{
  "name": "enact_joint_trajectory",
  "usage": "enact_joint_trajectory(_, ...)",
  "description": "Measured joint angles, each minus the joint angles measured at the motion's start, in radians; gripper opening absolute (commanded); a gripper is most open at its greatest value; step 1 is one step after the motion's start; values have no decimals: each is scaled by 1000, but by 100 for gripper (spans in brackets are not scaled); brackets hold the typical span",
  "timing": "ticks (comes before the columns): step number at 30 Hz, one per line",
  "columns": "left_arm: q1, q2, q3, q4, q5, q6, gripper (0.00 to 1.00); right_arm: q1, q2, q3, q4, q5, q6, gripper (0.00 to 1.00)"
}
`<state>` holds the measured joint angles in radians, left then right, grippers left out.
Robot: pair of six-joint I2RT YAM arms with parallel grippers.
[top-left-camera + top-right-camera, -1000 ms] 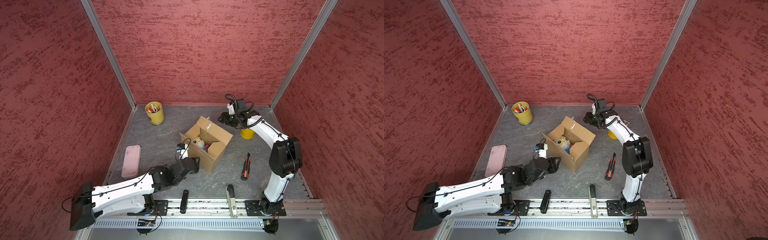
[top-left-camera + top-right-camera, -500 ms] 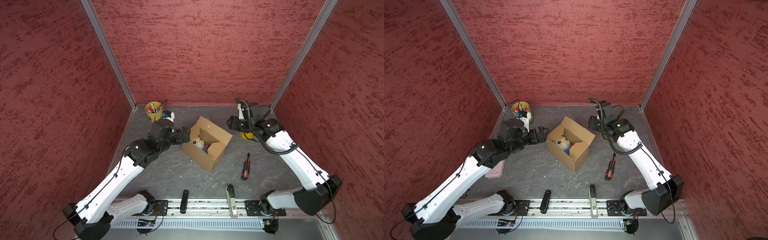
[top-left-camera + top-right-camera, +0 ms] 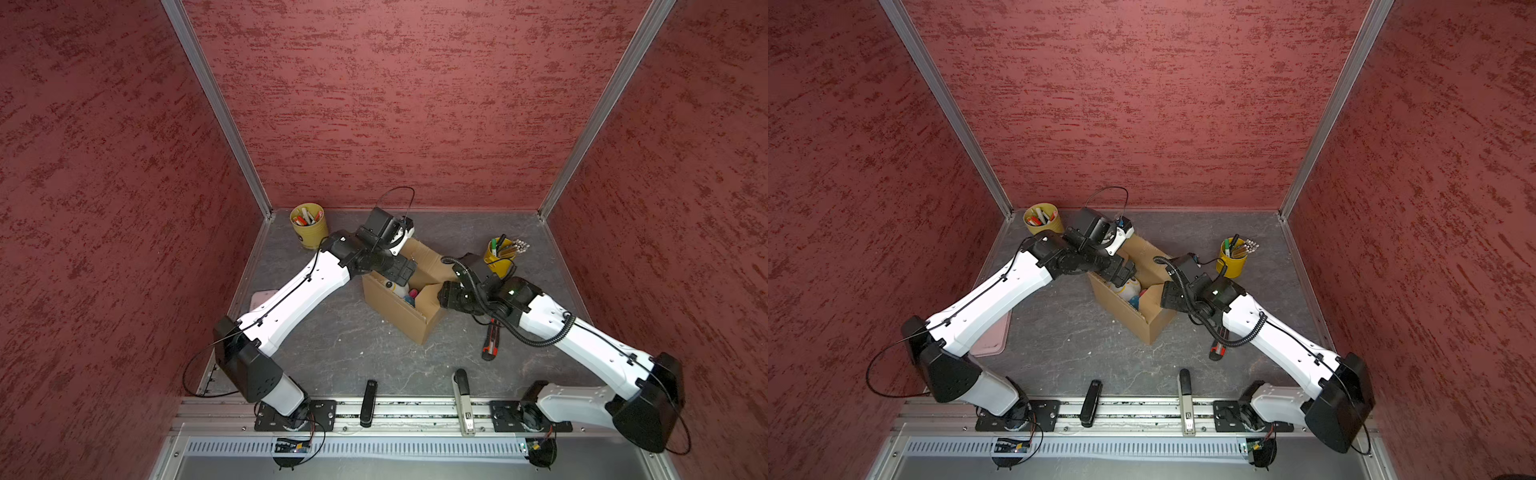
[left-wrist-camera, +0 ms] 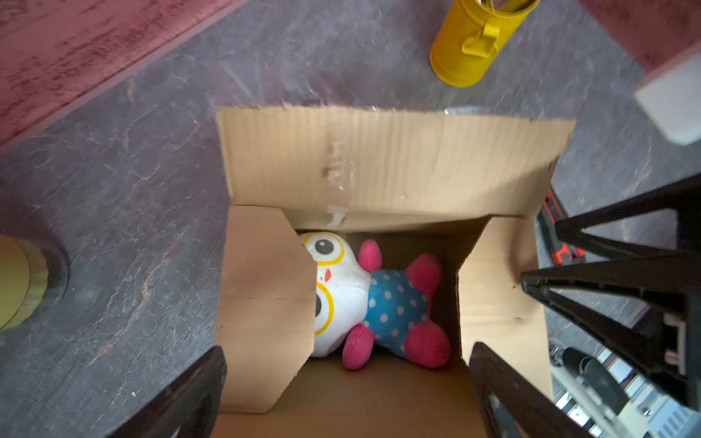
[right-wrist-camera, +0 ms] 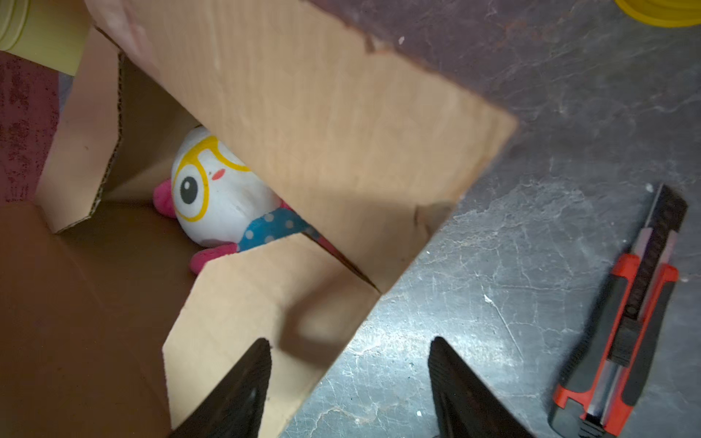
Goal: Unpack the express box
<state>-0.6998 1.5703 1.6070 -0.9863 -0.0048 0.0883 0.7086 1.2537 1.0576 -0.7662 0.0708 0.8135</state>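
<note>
Express box (image 3: 398, 316) of plain brown corrugated cardboard, standing open at an angle on the grey, marble-veined floor (image 3: 340, 336) in both top views, between the two arms. One long flap folded outward, fine fluted ribs across it and a scuffed, peeled streak down its middle. Two short flaps with clipped corners angled in over the opening. Inside, on the bottom, a soft plush toy (image 4: 364, 299): round white head, black eyes ringed in yellow, blue body with white dots, stubby pink limbs, head partly under one short flap.

Left gripper (image 4: 347, 352) poised above the open mouth of the box, black tapered fingers (image 4: 189, 394) spread wide, gripping nothing. Right gripper (image 5: 349, 341) at the side of the box nearest the right arm, by a short flap, fingers (image 5: 242, 390) also apart, one over cardboard and one over bare floor, nothing pinched. Touching the flap or not: unclear.

Near that side, flat on the floor, a utility knife (image 5: 629, 322) with a moulded red-and-black handle and a ridged slider. Glossy yellow cup (image 3: 500, 259), cylindrical and full of pens, beyond the right gripper. Duller mustard cup (image 3: 309, 227) in the far left corner. Flat pink tray (image 3: 992, 343) with rounded corners, partly under the left arm.
</note>
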Motion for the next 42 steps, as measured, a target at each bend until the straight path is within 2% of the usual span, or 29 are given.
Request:
enact_joint_trajectory(13, -18, 65, -105, -15, -133, 111, 100, 3, 6, -90, 148, -24, 51, 70)
enact_joint_trajectory(20, -39, 132, -123, 16, -264, 157, 100, 3, 9, -103, 174, -27, 56, 70)
enact_joint_trajectory(28, -14, 111, -140, 63, -426, 183, 100, 3, 32, -103, 183, -32, 60, 70)
enact_joint_trajectory(35, 14, 14, -141, 97, -462, 197, 100, 3, 47, -103, 191, -33, 62, 70)
enact_joint_trajectory(42, 69, -10, -152, 142, -475, 193, 100, 3, 53, -103, 208, -33, 64, 70)
